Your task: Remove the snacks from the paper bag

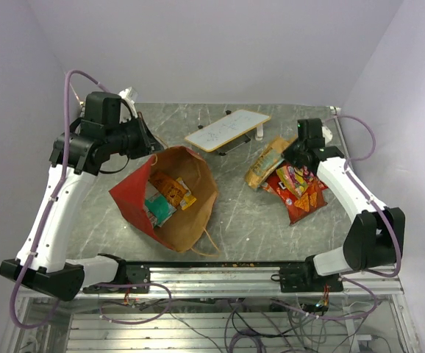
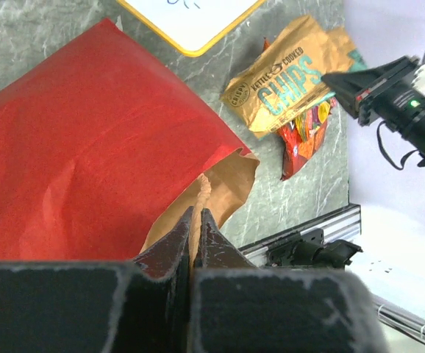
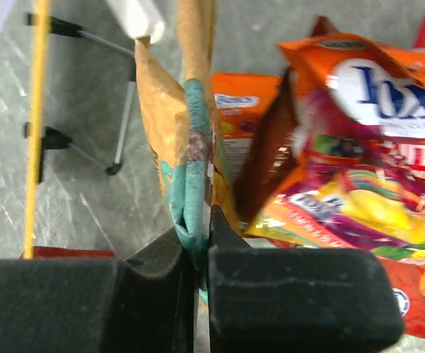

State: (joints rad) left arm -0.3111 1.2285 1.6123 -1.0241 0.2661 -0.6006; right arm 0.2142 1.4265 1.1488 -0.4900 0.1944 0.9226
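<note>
Packets [image 1: 167,194] lay inside the red paper bag [image 1: 133,193], its handle pinched tight in my left pincer [image 2: 195,220]. My right pincer [image 3: 201,229] was clamped on the kettle chips bag [image 3: 189,140], beside a red chip bag [image 1: 306,206] on the table [image 1: 253,220].

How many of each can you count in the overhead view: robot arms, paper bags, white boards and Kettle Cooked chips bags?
Robot arms: 2, the left arm and the right arm
paper bag: 1
white board: 1
Kettle Cooked chips bag: 1
Total: 5
</note>
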